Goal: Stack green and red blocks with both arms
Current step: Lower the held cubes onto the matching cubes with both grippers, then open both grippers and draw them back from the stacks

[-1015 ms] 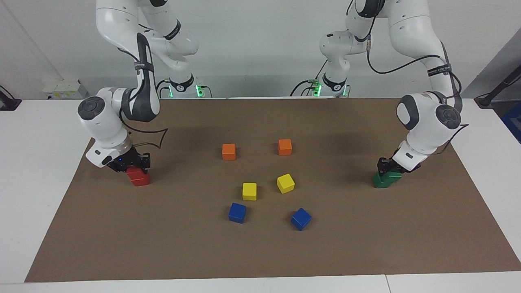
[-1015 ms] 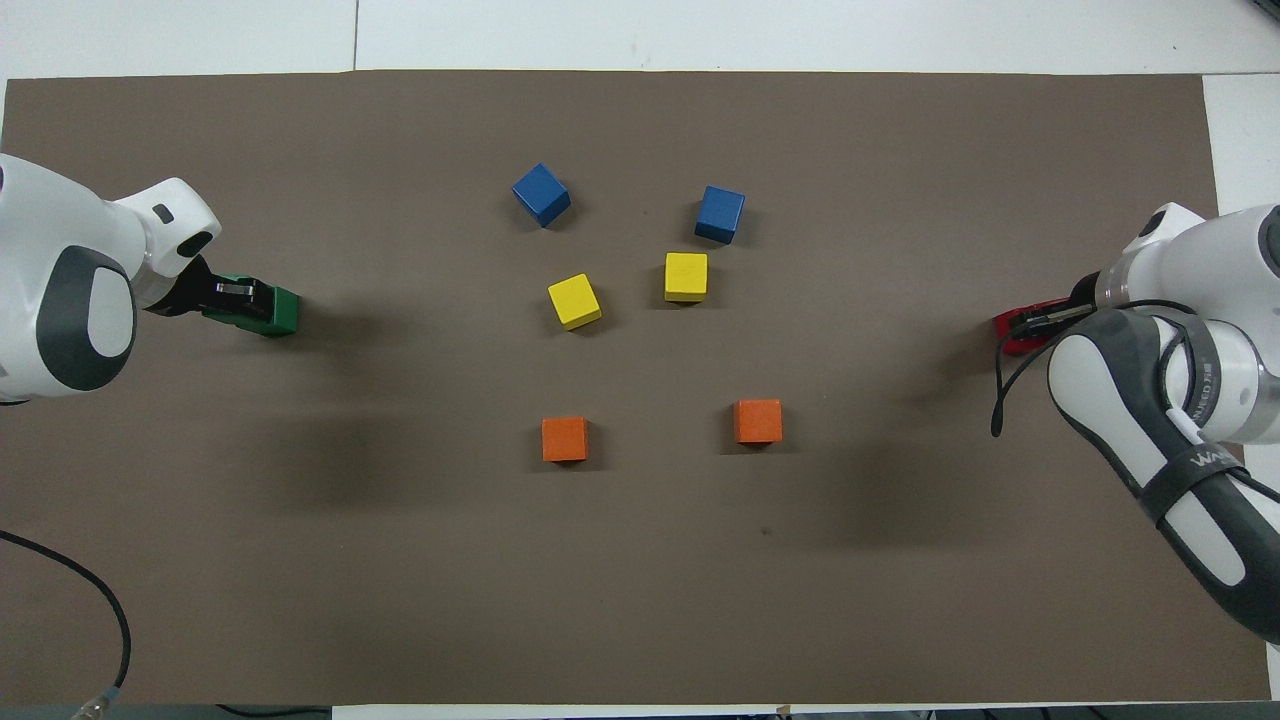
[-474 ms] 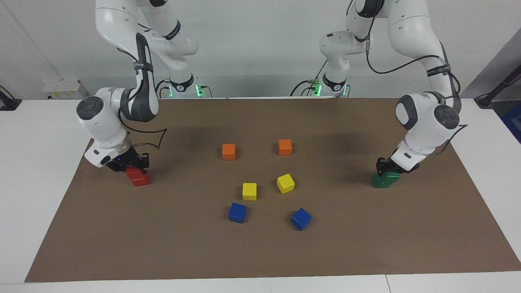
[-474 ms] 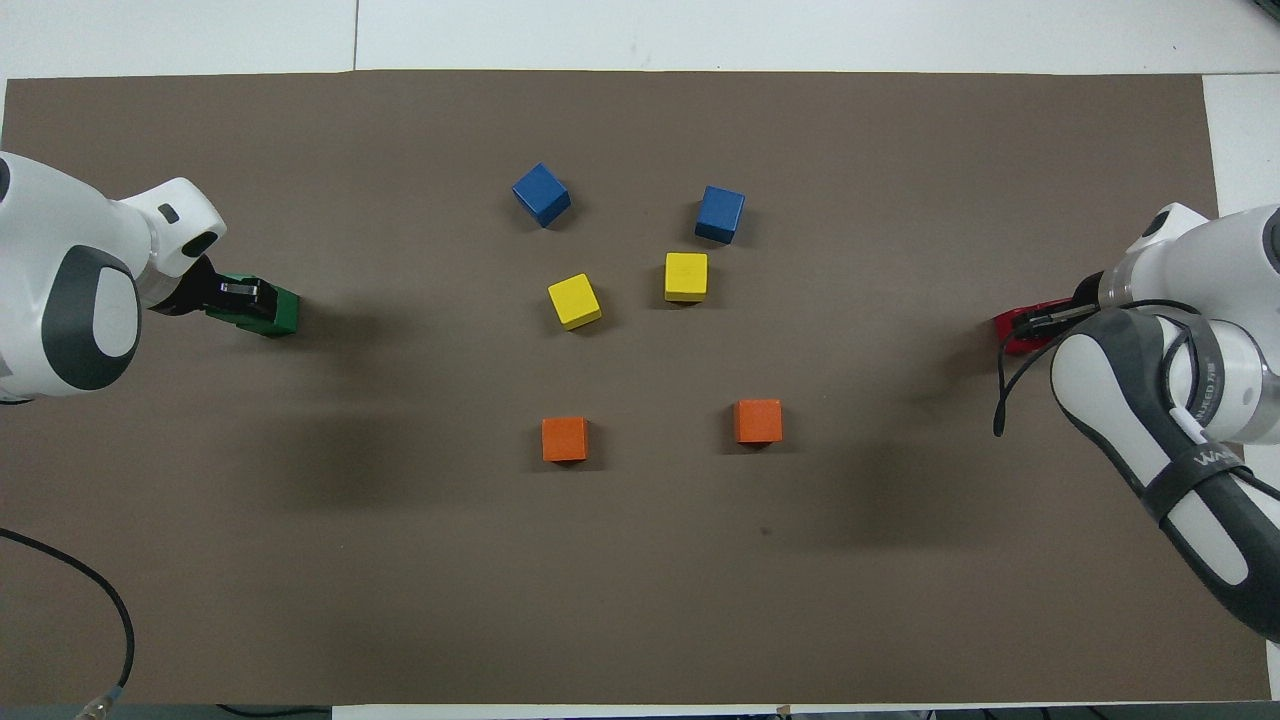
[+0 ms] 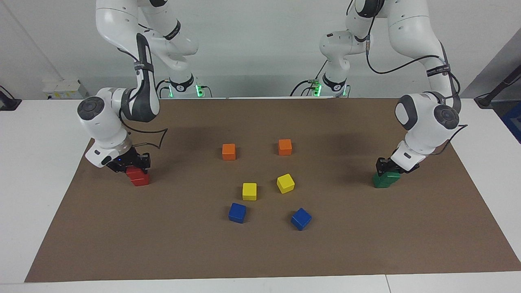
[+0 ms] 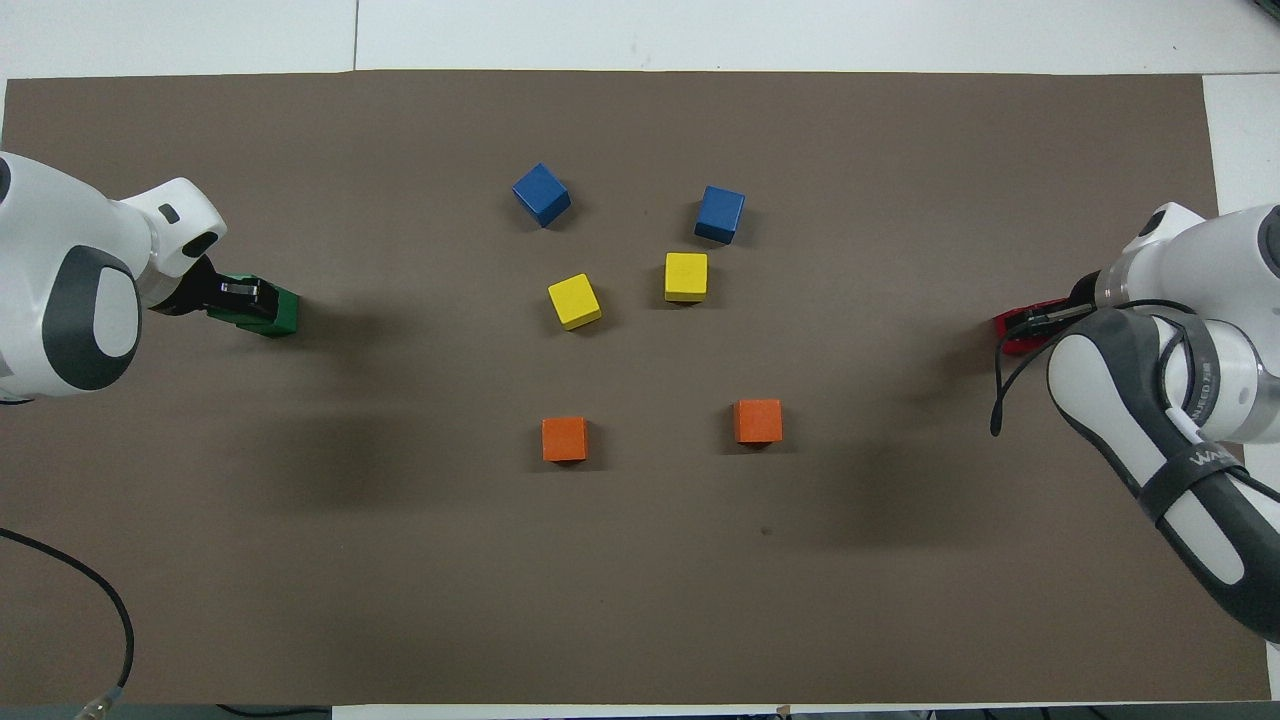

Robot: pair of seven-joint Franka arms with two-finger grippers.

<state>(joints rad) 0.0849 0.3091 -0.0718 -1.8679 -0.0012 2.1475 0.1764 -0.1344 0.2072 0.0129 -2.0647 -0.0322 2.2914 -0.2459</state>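
A: Where are the red blocks sitting?

B: One red block (image 5: pixel 132 171) is lying on the other red block (image 5: pixel 141 180), set askew, at three o'clock on the mat (image 6: pixel 640 600) in the overhead view, toward the right arm's end. The right gripper (image 5: pixel 131 163) is pressing down onto the upper one. I cannot tell whether it is gripping or has let go.

A: And the green ones?

B: The same thing is showing at nine o'clock. A green block (image 5: pixel 390 176) is leaning on a second green block (image 5: pixel 380 182), possibly not square on it. The left gripper (image 5: pixel 387 166) is sitting right on top, and its grip I cannot tell either.

A: What is lying between the stacks?

B: Two yellow cubes (image 5: pixel 249 191) (image 5: pixel 285 183) are sitting mid-mat. Two blue cubes (image 5: pixel 237 212) (image 5: pixel 300 218) are lying at twelve o'clock from them in the overhead view, and two orange cubes (image 5: pixel 228 151) (image 5: pixel 285 147) at six o'clock, nearer the robots. All six are standing apart from one another.

A: How about the edges and room?

B: Both stacks are standing near the mat's short edges, with the white table (image 5: pixel 24 162) showing past them. Wide bare mat is stretching from each stack toward the middle cluster.
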